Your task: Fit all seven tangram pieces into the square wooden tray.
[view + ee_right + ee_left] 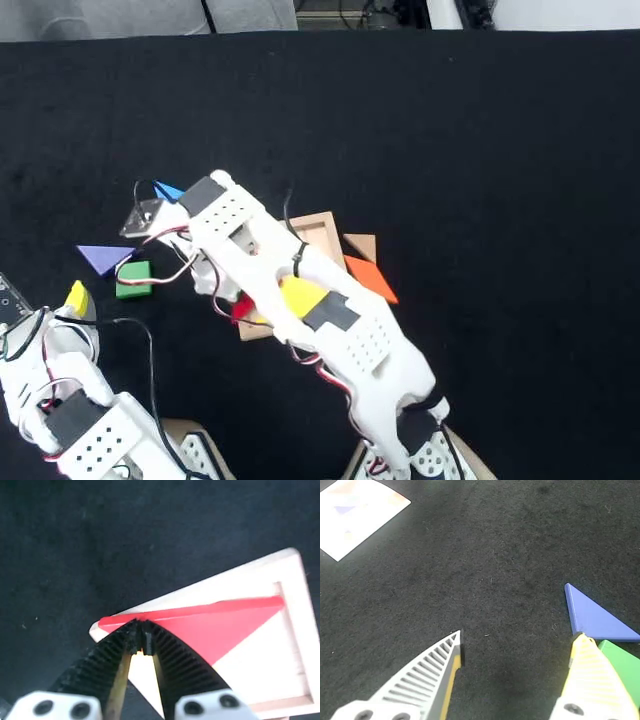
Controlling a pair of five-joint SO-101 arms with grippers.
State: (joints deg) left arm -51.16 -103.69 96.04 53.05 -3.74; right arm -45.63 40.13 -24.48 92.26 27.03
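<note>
The square wooden tray [296, 587] lies under my right arm [300, 290], and its far corner [320, 228] pokes out beyond the arm. A red triangle [215, 625] sits tilted in the tray, one pointed end over the rim. My right gripper [140, 639] is shut on that end. The same red triangle [242, 307] peeks out below the arm. My left gripper [520, 636] hovers open over bare cloth at the front left, holding nothing. Its yellow finger [592, 680] is beside a purple triangle [592, 617] and a green piece [625, 662].
A blue piece [168, 190] lies behind the right arm's far end. An orange triangle [372, 279] and a brown piece [360, 245] rest just right of the tray. A white card [360, 510] lies farther off on the black cloth [480, 150].
</note>
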